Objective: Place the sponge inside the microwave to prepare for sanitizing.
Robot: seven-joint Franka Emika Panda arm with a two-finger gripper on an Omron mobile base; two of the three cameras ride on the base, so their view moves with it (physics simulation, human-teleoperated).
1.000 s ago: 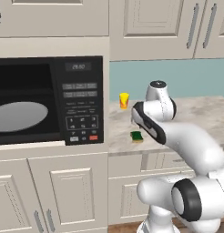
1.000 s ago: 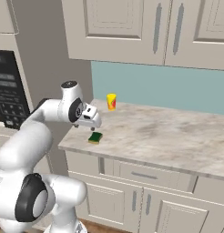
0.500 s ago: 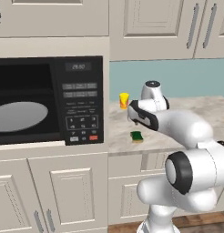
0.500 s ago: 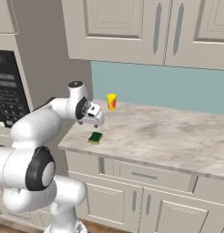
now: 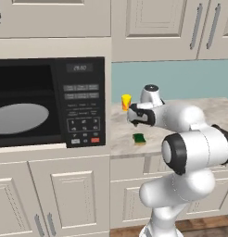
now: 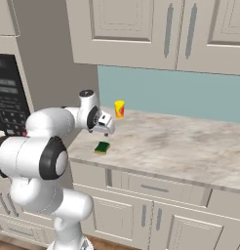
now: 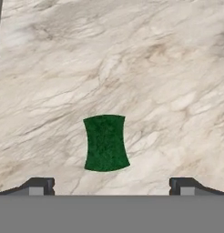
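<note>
The sponge [image 5: 140, 138] [image 6: 102, 147] lies green face up on the marble counter, near its front edge and right of the microwave [image 5: 51, 102]. My gripper [image 5: 134, 122] [image 6: 107, 131] hangs a short way above it, pointing down, open and holding nothing. From the hand camera the sponge [image 7: 105, 142] sits between and just ahead of the two fingertips [image 7: 41, 185], which stand wide apart around the gripper [image 7: 112, 185] centre. The microwave's dark cavity shows its grey round turntable [image 5: 18, 118], and its button panel [image 6: 7, 105] is at the right.
A small yellow-orange cup [image 5: 126, 102] [image 6: 119, 109] stands behind the sponge by the blue backsplash. Wall cabinets [image 6: 141, 29] hang above. The counter [image 6: 190, 146] stretches right of the sponge. Drawers and doors are below.
The arm has reached out, its elbow rising and moving away from the cameras, and the hand has shifted slightly toward the backsplash above the sponge. The sponge has not moved and the jaws stayed open.
</note>
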